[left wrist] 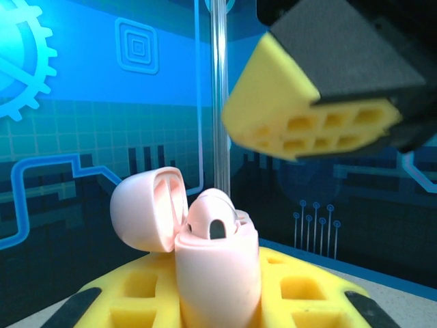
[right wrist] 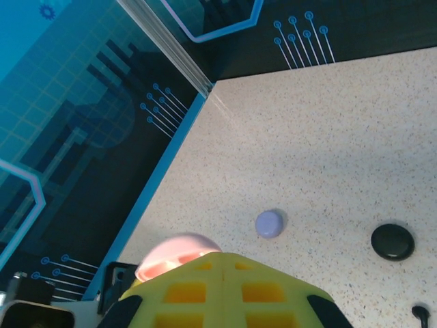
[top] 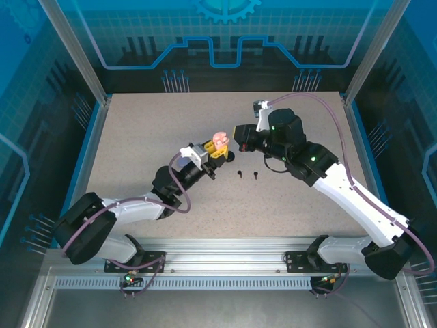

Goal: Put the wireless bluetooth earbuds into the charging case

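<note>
We see a pale pink earbud (left wrist: 212, 217) seated in the pink case (left wrist: 218, 273), whose lid is flipped back. The case is held upright above the middle of the table (top: 136, 150), and the left gripper (top: 217, 149) is closed on its lower body, one yellow finger on each side. The right gripper (left wrist: 311, 116) hangs just above and beside the open case without touching it. In its own wrist view we find its fingers (right wrist: 184, 294) pressed together, with nothing visible between them. Two black earbuds (top: 240, 173) lie loose on the table just in front of the grippers. Farther out a closed lilac case (right wrist: 269, 223) and a black case (right wrist: 392, 241) rest apart on the tabletop.
</note>
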You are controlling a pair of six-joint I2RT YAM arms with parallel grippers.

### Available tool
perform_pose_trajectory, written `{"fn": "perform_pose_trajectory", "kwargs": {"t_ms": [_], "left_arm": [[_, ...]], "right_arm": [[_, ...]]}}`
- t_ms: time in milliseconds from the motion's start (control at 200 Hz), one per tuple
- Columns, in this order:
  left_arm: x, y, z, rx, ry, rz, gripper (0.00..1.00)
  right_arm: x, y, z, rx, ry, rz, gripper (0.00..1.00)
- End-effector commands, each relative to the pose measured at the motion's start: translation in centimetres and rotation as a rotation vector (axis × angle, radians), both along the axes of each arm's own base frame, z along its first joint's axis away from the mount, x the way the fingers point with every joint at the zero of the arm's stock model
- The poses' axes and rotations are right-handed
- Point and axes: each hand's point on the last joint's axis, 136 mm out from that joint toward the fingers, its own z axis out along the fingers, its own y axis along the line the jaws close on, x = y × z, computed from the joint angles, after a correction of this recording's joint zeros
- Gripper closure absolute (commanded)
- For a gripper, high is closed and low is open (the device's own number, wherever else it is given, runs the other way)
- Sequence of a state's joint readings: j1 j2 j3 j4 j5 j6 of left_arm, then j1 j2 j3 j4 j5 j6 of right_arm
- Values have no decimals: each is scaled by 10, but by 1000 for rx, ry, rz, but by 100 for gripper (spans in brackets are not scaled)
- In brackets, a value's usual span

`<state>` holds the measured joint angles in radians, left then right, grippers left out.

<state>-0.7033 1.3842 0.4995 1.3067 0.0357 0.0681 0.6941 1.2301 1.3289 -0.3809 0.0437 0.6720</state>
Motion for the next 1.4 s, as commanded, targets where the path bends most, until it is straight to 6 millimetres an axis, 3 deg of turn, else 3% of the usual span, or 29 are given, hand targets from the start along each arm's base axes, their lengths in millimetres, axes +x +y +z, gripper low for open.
{"fn": "perform_pose_trajectory", "kwargs": {"t_ms": [0, 255, 480, 775, 1066, 1261, 1396], "left_arm": [[-15, -1, 3, -18, -10, -57, 100], [-27, -14, -18, 87, -10, -144, 100], [-28, -19, -17, 127, -22, -163, 100], [-20, -19, -6, 119, -35, -141, 100], [-5, -12, 4, 96, -22, -116, 100], [0, -14, 3, 94, -9, -122, 100], [1, -14, -4, 80, 13, -124, 100]], "right_arm": [[5, -8, 10, -24, -15, -10, 100], [25, 21, 2, -93, 50, 84, 100], [43, 36, -19, -154, 134, 142, 100], [36, 43, -50, -175, 214, 201, 100], [-3, 29, -68, -203, 237, 237, 100], [-21, 8, -45, -161, 177, 196, 100], [-16, -13, -27, -145, 128, 84, 100]]}}
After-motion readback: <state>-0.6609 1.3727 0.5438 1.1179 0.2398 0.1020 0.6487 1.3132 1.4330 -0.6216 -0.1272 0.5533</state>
